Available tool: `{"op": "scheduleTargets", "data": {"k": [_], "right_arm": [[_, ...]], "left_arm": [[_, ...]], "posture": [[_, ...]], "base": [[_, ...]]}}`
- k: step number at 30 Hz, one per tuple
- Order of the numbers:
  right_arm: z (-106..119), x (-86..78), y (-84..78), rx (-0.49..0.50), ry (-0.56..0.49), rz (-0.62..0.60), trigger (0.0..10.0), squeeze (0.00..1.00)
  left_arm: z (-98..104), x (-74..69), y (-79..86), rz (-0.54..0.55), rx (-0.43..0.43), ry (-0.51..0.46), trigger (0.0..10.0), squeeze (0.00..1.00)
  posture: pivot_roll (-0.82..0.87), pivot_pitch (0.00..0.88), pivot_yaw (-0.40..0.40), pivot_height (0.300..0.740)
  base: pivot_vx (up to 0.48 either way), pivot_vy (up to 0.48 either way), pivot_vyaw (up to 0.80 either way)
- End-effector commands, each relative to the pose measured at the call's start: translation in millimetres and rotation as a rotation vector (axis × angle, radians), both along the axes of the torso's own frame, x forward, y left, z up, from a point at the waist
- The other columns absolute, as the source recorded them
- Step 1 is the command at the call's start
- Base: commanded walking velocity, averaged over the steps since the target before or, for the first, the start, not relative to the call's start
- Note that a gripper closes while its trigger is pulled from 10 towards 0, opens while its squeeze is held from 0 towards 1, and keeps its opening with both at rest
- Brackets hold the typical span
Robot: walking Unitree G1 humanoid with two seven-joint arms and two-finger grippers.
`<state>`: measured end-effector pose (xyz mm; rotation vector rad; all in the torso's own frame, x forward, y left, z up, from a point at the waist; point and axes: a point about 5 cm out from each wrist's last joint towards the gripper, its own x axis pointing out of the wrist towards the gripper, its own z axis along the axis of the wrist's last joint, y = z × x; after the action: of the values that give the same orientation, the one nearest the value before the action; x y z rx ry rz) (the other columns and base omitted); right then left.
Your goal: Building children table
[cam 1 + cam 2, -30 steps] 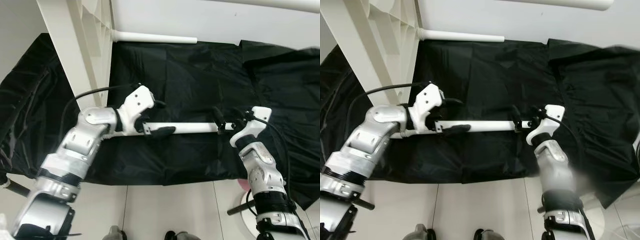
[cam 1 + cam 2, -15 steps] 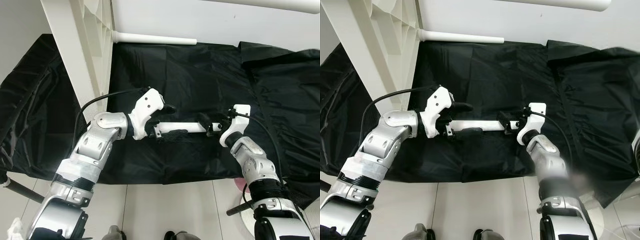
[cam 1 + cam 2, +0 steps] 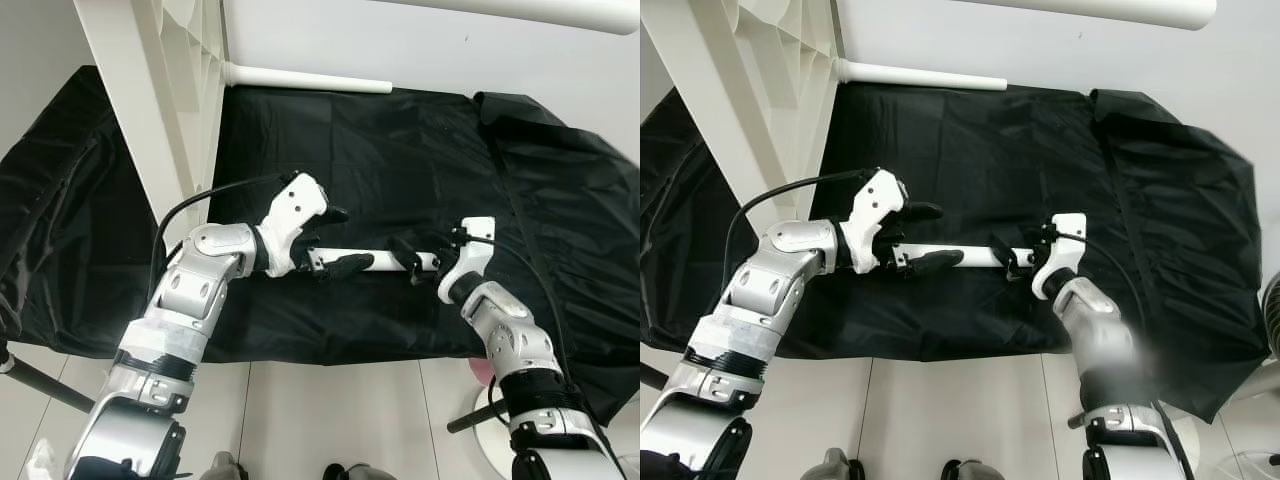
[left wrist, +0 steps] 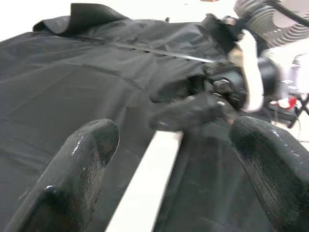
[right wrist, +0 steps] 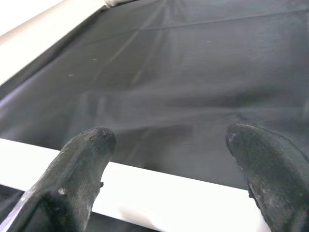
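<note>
A big black cloth covers a table top, and its near edge stops above the pale floor tiles.

On the cloth, close to that near edge, lies a white table leg. The left gripper is partway along the leg, with its fingers apart on either side of it. The right gripper is at one end, fingers apart too, with the leg running between them.

Left of the cloth stands a tall white frame. At the far edge of the cloth lies another white tube against the wall. The cloth between is bare and crumpled.
</note>
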<state>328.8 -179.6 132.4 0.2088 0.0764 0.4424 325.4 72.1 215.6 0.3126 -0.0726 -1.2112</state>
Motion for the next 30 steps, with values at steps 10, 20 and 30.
{"op": "scheduleTargets", "data": {"k": [10, 20, 30], "right_arm": [[-31.2, -27.5, 11.7, 0.028, 0.156, 0.048, 10.0, 0.00], [-29.7, -35.2, 2.8, -0.046, 0.061, -0.041, 10.0, 0.00], [0.6, -44.2, -9.9, 0.008, -0.245, -0.336, 10.0, 0.00]], "left_arm": [[-0.6, 17.2, 7.3, 0.351, -0.053, -0.057, 10.0, 0.00], [-8.9, 19.4, 7.9, 0.404, -0.068, -0.076, 10.0, 0.00], [-25.7, 16.7, 10.1, 0.574, -0.223, 0.005, 10.0, 0.00]], "posture": [[0.01, 0.086, -0.071, 0.740], [0.00, 0.095, -0.058, 0.740], [-0.01, 0.090, -0.038, 0.740]], "base": [[0.000, 0.000, 0.00], [0.000, 0.000, 0.00], [0.000, 0.000, 0.00]]}}
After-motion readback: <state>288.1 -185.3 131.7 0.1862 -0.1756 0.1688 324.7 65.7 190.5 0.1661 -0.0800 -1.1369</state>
